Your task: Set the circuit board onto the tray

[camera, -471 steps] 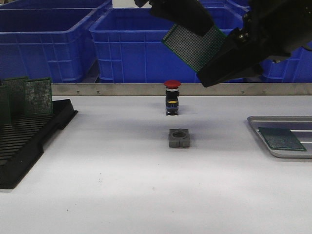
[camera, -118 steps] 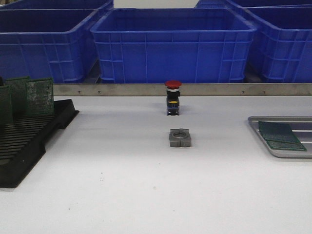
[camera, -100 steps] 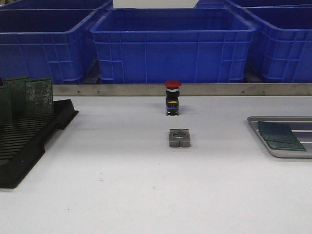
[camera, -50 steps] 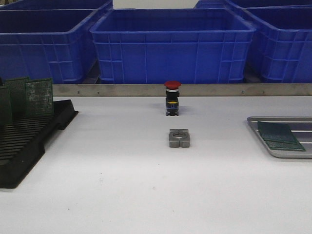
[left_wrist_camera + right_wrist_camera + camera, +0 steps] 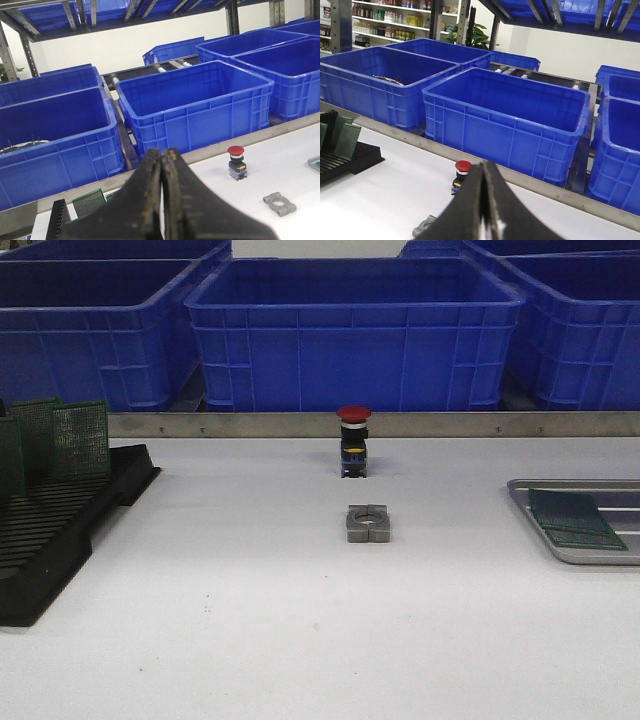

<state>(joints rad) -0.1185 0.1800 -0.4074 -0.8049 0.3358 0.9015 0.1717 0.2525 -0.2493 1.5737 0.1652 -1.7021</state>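
The silver-grey tray [image 5: 590, 554] lies at the table's right edge in the front view. Two green circuit boards [image 5: 568, 512] lie stacked on it. More green boards [image 5: 78, 437] stand in the black slotted rack [image 5: 40, 540] at the left; they also show in the left wrist view [image 5: 89, 201] and the right wrist view [image 5: 346, 140]. No gripper shows in the front view. My left gripper [image 5: 163, 153] is shut and empty, held high above the table. My right gripper [image 5: 484, 165] is shut and empty, also held high.
A red-capped push button [image 5: 353, 441] stands mid-table, with a grey metal clamp block [image 5: 367, 523] in front of it. Large blue bins [image 5: 350, 330] line the back behind a metal rail [image 5: 380, 424].
4.7 s ago my left arm held a board over the back of the table. Now a second board lies on the tray and both arms are out of the front view. The last second is still.
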